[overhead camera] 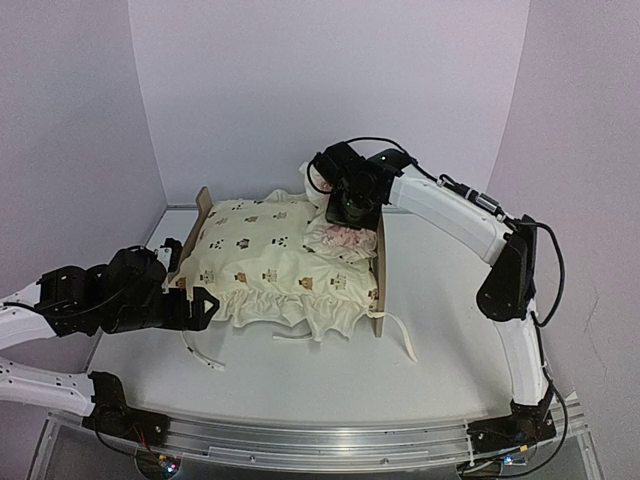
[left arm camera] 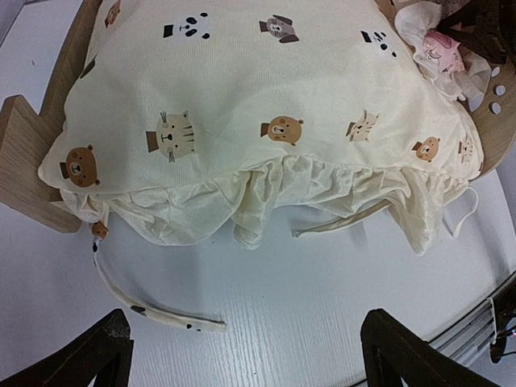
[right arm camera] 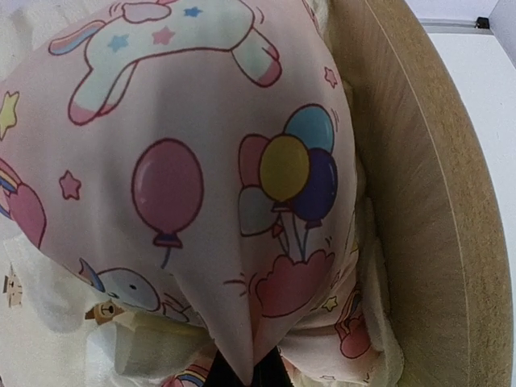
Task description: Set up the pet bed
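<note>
Nearest the viewer, one metal rail (overhead camera: pixel 330 440) ran along the front edge of the white table (overhead camera: pixel 300 390), and two arm bases were bolted to it, one at each end. The table top was matte and pale, with a faint grain visible in the left wrist view. Three plain, pale lilac-white walls (overhead camera: pixel 330 90) enclosed it on the left, right and far sides.

The left gripper (overhead camera: pixel 203 305) hung low at the near-left corner of the bed, its jaws spread wide with nothing between them.

One pet bed (overhead camera: pixel 379 285) stood at mid-table, with its long axis running left to right. Its flat footboard (overhead camera: pixel 199 222) was on the left and its headboard (left arm camera: pixel 493 113), pierced with small holes, was on the right. One cream cushion (overhead camera: pixel 270 260) printed with bears, cats and pandas covered the bed from board to board, and its ruffle spilled over the near side. Three tie ends could be counted on the table. One was a printed strip (left arm camera: pixel 153 310) at the near-left corner, one was a cord (left arm camera: pixel 339 226) under the ruffle, and one was a white strap (overhead camera: pixel 400 335) beyond the headboard.

Farther back, one small pink pillow (right arm camera: pixel 201 161), printed with balloons and unicorns, lay on the cushion against the headboard. The right gripper (overhead camera: pixel 345 215) reached down onto it from the right, with its jaws pinched together on a fold of the pillow fabric.
</note>
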